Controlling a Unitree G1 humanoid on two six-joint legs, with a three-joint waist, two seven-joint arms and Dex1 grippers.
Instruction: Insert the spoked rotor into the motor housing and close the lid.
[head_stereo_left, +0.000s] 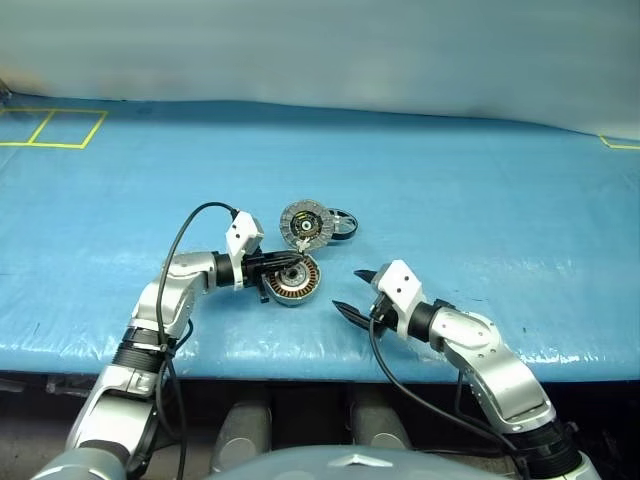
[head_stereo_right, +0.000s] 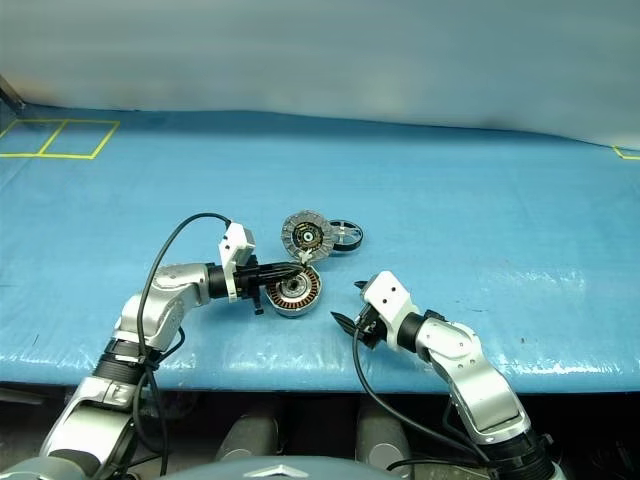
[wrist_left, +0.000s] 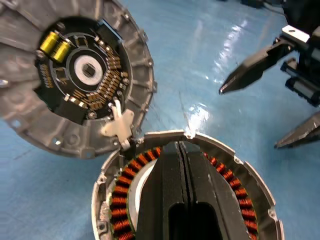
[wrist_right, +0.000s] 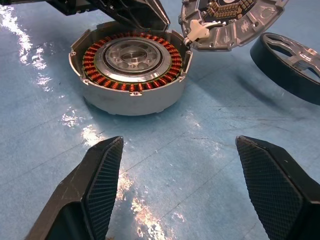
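The motor housing (head_stereo_left: 293, 281) lies open on the blue mat, its copper windings (wrist_right: 131, 86) ringing a silver hub. Its hinged lid (head_stereo_left: 306, 224) stands tilted up behind it, its dark yellow-marked inner face (wrist_left: 75, 75) showing. The spoked rotor (head_stereo_left: 343, 222), a black ring, lies on the mat just right of the lid and apart from the housing (wrist_right: 290, 60). My left gripper (wrist_left: 182, 146) is shut with nothing in it, its fingers lying across the housing's top and its tips near the hinge. My right gripper (head_stereo_left: 355, 292) stands open and empty, a little right of the housing.
The blue mat (head_stereo_left: 480, 200) stretches wide around the parts, with yellow tape squares (head_stereo_left: 60, 128) at its far left corner. Its front edge (head_stereo_left: 300, 370) runs just below both arms.
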